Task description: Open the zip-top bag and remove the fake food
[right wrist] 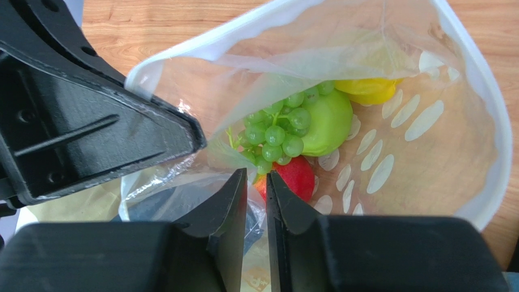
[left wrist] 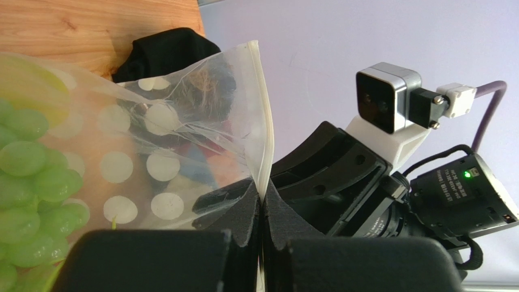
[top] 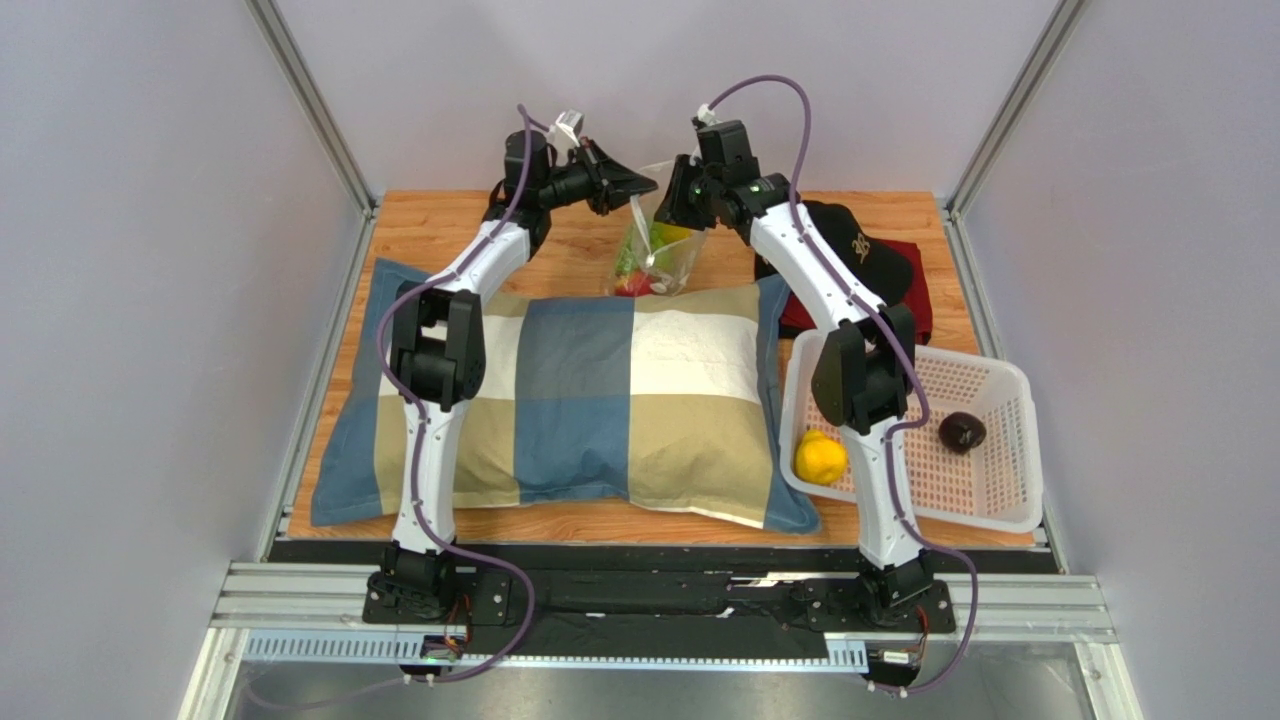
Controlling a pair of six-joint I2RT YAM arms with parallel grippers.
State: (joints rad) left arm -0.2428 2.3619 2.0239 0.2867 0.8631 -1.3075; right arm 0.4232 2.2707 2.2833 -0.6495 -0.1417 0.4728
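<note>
The opening step looks done: the bag (top: 661, 248) hangs at the far middle of the table (top: 436, 225), just beyond the pillow (top: 586, 390), its mouth open, held by the left gripper only. The left gripper (left wrist: 262, 204) is clamped fully on the bag's zip edge. The right gripper (right wrist: 256, 182) is closed to a thin slit, holding nothing, at the bag's open mouth. Emptying seems partly done: a lemon (top: 819, 456) and a dark fruit (top: 962, 432) lie in the basket (top: 999, 488) at the near right. Next, the free right gripper must reach in and take a piece. The bag is thin, crinkled clear film with white dots, holding green grapes (right wrist: 277, 131), a green apple (right wrist: 329, 121), a red apple (right wrist: 295, 176) and a yellow piece (right wrist: 368, 90).
</note>
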